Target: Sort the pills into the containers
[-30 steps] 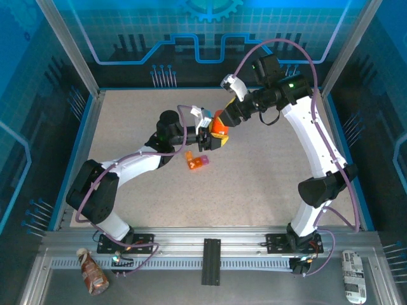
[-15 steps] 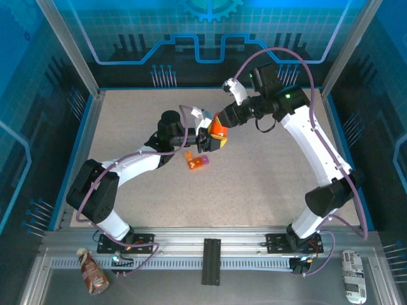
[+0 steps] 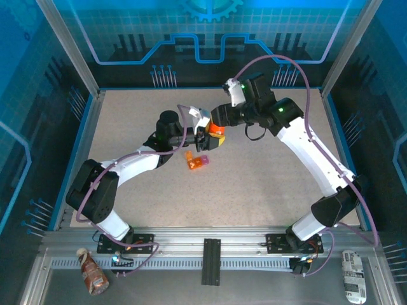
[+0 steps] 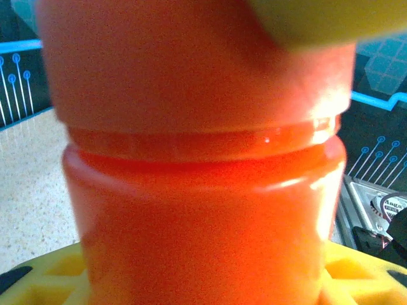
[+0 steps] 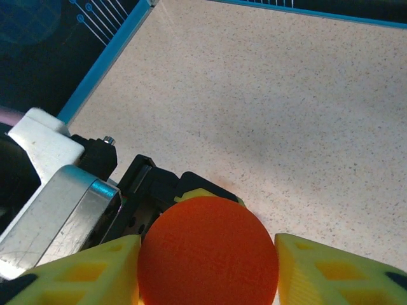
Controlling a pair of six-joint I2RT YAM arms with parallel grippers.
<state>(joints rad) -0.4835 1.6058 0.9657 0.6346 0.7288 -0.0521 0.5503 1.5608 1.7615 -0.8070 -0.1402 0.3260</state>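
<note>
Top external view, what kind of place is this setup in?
Probably a robotics lab work cell or demo booth: a speckled table fenced by aluminium framing, blue circuit-pattern wall panels, and the left arm and right arm bolted to a slotted rail at the near edge.

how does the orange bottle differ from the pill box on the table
The bottle is a round cylinder standing upright; the pill box is flat and L-shaped. The bottle sits in the left gripper with the right gripper at its cap; the pill box lies apart, untouched. The bottle looks all orange; the pill box has a pink-purple end. Both are mostly orange.
</note>
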